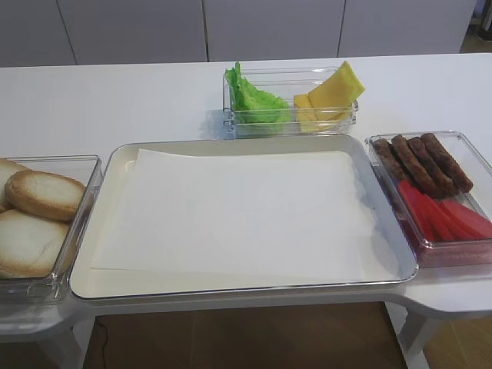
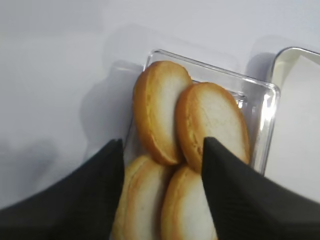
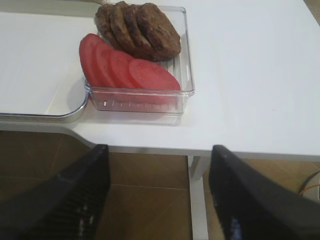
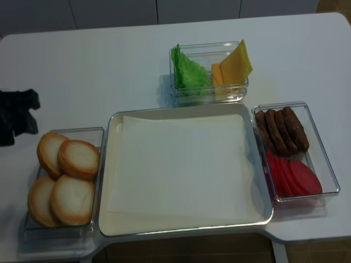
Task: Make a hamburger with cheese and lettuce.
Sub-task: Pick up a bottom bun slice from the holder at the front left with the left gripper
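While left tool [image 2: 162, 187] fingers spread, they hide lower buns [image 2: 165, 207]

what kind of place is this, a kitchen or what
Probably a lab mock-up of a sandwich prep station, not a working kitchen: a white table, a paper-lined tray, and clear bins of bun halves, lettuce and cheese.

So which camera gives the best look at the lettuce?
The realsense view: the lettuce shows from above in its clear box. The exterior high view shows it lower, more side-on. Neither wrist view shows it.
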Motion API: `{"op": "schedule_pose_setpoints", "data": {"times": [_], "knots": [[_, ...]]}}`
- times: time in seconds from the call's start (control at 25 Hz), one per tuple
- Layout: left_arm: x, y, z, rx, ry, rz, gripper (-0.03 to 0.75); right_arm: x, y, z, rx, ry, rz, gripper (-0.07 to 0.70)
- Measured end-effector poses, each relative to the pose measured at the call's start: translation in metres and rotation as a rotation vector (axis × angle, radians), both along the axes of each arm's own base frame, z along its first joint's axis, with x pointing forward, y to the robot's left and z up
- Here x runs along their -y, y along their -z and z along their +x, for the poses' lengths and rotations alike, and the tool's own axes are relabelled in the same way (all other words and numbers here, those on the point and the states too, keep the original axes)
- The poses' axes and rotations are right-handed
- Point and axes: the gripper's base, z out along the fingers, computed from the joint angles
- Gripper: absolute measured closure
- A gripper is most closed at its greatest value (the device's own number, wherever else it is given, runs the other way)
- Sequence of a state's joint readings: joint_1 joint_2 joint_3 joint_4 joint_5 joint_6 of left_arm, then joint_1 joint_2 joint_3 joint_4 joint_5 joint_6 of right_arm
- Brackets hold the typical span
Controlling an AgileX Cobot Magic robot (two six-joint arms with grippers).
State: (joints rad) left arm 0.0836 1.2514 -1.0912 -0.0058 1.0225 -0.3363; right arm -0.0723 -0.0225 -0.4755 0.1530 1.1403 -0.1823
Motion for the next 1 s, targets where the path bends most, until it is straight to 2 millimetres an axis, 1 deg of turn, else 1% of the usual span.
{"op": "schedule_pose_setpoints", "data": {"times": [0.2, 0.32, 0.52, 0.92, 1.0], "knots": [[-0.013, 0.025, 0.020, -0.085, -0.019, -0.044, 0.342, 0.000, 0.000, 0.000, 0.000, 0.001, 0.002, 0.144], [-0.018, 0.039, 0.030, -0.119, 0.016, -0.093, 0.342, 0.000, 0.000, 0.000, 0.000, 0.001, 0.002, 0.144], [-0.021, 0.057, 0.042, -0.164, 0.019, -0.131, 0.342, 0.000, 0.000, 0.000, 0.000, 0.001, 0.002, 0.144], [-0.021, 0.075, 0.054, -0.186, 0.022, -0.159, 0.342, 0.000, 0.000, 0.000, 0.000, 0.001, 0.002, 0.144], [-0.021, 0.076, 0.056, -0.181, 0.023, -0.159, 0.342, 0.000, 0.000, 0.000, 0.000, 0.001, 0.002, 0.144]]}}
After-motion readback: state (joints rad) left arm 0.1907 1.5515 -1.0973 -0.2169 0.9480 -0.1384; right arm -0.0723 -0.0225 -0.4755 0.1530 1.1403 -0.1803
